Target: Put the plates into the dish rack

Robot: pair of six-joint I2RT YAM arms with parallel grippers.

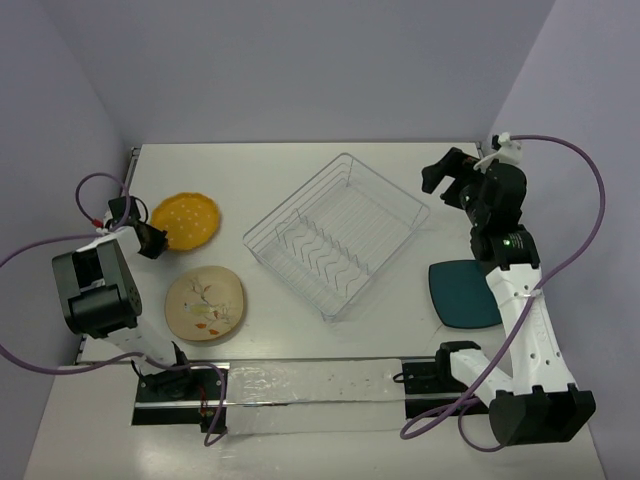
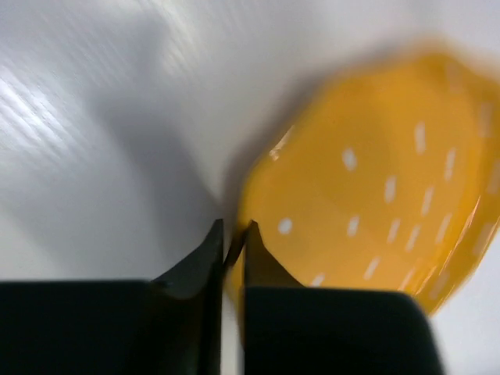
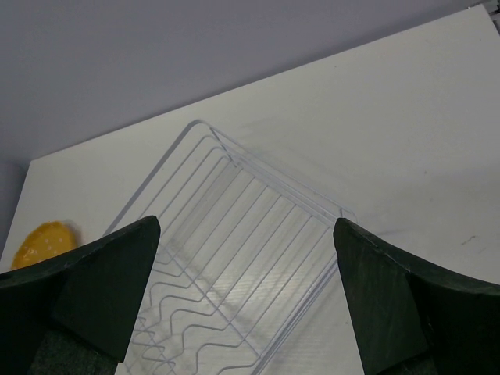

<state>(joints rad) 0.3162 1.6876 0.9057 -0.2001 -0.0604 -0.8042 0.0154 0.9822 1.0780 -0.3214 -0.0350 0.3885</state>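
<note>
Left tool (image 2: 233, 226) is at the near rim of the orange plate (image 2: 375, 195), with the jaws fully shut and the rim beside them, not between them. The plate is spreading out ahead of and to the right of the tips, lying low on the desk (image 1: 250, 170). It's not lifting off yet. An edge grip makes sense here, since a flat plate offers no other hold and a rim hold lets it be tipped upright for the prongs.

Right tool (image 1: 445, 178) is hanging wide apart, holding nothing. The dish rack (image 3: 234, 234) is sitting just ahead of and below its fingers, probably so the tool is ready to steady or receive. The rack is showing no plates inside. The teal plate (image 1: 465, 293) is lying behind the right tool, beside its arm. The beige plate (image 1: 205, 305) is lying flat just to the right of and behind the left tool, untouched. Judging the step as grasp of the first plate, with all three plates unloaded. The thin rim could be slipping once it's raised.
</note>
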